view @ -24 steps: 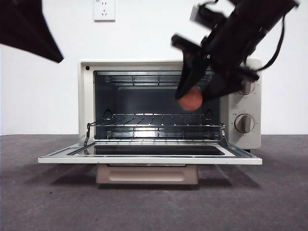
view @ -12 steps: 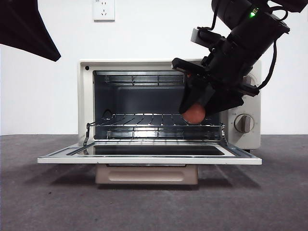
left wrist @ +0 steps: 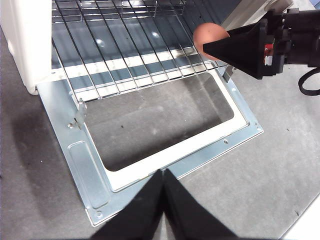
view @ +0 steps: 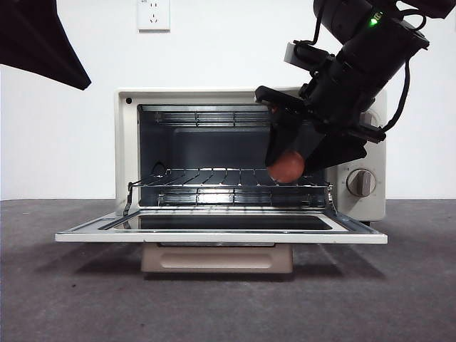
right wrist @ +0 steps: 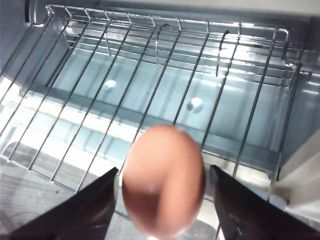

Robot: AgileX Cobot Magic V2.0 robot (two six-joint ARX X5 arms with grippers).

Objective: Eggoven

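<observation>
Right gripper (view: pixel 288 160) jaws opening around egg (view: pixel 286 167) on wire rack (view: pixel 214 178) at right of open toaster oven (view: pixel 127 142), left gripper (left wrist: pixel 163 176) jaws together, waiting above worktop (view: pixel 71 299)

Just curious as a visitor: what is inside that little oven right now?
Inside the oven sits a wire rack and the egg. The right gripper is letting go of the egg on the rack's right front part. The gripper hides the cavity's right side in the front view.

Egg (right wrist: pixel 164 187): smooth, matt reddish-brown shell. Oven (view: pixel 127 153): cream painted casing, shiny wire rack (right wrist: pixel 165 75), bare metal door (left wrist: pixel 85 170) inner. Worktop (view: pixel 71 299): dark grey, matt, slightly rough.
</observation>
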